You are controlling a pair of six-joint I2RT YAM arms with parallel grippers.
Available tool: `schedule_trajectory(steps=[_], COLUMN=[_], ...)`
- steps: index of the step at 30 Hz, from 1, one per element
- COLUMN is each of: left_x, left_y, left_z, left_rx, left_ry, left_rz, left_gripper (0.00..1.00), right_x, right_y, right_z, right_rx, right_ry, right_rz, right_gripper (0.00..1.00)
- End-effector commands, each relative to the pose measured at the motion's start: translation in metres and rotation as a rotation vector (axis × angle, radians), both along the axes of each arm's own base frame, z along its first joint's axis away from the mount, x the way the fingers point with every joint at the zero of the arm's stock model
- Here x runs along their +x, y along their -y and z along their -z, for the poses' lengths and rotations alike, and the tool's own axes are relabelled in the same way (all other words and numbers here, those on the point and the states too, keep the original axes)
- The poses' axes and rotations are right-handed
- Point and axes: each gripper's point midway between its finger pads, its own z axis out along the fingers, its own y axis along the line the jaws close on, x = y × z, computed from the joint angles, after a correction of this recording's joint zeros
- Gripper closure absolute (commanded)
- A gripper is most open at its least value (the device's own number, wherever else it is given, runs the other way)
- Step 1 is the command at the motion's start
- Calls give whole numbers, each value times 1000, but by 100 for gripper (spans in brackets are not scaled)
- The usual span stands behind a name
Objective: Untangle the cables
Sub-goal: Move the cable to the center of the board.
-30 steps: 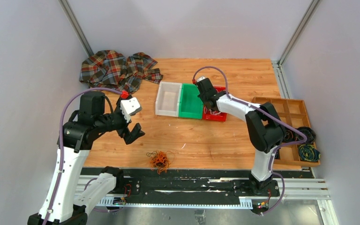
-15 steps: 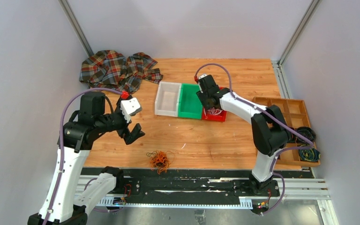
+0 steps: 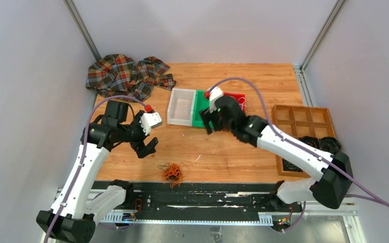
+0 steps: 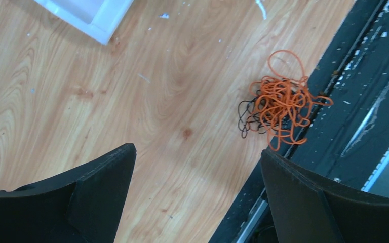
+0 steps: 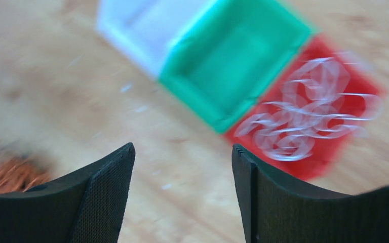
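Note:
A tangle of thin orange and black cables (image 3: 173, 172) (image 4: 278, 109) lies on the wood beside the black rail at the near edge. A loose white cable (image 5: 309, 109) (image 3: 240, 100) rests inside the red bin (image 3: 234, 96). My left gripper (image 3: 148, 148) (image 4: 196, 150) hovers open over bare wood, up and left of the tangle, with nothing between its fingers. My right gripper (image 3: 207, 123) (image 5: 182, 147) is open and empty above the table in front of the green bin (image 3: 200, 109). The right wrist view is blurred by motion.
A white bin (image 3: 182, 106) adjoins the green one. A plaid cloth (image 3: 126, 76) lies at the far left. A wooden compartment tray (image 3: 304, 121) holding dark rolled coils (image 3: 329, 144) sits at the right edge. The black rail (image 3: 207, 190) runs along the near edge.
My right gripper has opened and swung from the red bin toward the near left, leaving the white cable in the bin. The left arm has shifted slightly right.

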Motion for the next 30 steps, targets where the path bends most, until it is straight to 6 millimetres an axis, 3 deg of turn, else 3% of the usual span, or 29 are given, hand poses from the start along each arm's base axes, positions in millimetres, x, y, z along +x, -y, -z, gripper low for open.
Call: schedule_trajectory(steps=[1, 4, 6, 7, 8, 12, 16, 19, 22, 26, 30], left_x=[21, 33, 43, 51, 52, 52, 48, 48, 45, 36, 31], left_y=[-13, -19, -25, -33, -37, -44, -45, -43, -36, -24, -20], left_z=[2, -4, -11, -22, -25, -33, -27, -21, -12, 15, 44], left_rx=[76, 90, 99, 110, 116, 122, 118, 110, 89, 66, 77], left_ry=[58, 66, 84, 124, 136, 160, 152, 133, 101, 11, -76], left_rz=[-47, -114, -169, -218, -240, -276, -288, -291, -260, -182, -128], left_gripper=[2, 2, 2, 2, 2, 2, 2, 2, 2, 0, 2], right_x=[-101, -158, -182, -198, -202, -183, -149, -137, -141, -142, -137], right_y=[-81, -126, -145, -164, -170, -178, -176, -174, -170, -150, -135], right_z=[62, 93, 116, 143, 150, 163, 154, 142, 140, 146, 135], right_rx=[93, 77, 41, 34, 37, 10, 8, 0, 8, -15, 26], right_ry=[-227, -319, -378, -443, -455, -407, -294, -216, -218, -230, -203], right_rz=[-299, -457, -513, -540, -546, -472, -391, -391, -404, -351, -277], right_gripper=[30, 29, 28, 28, 29, 42, 57, 61, 55, 41, 37])
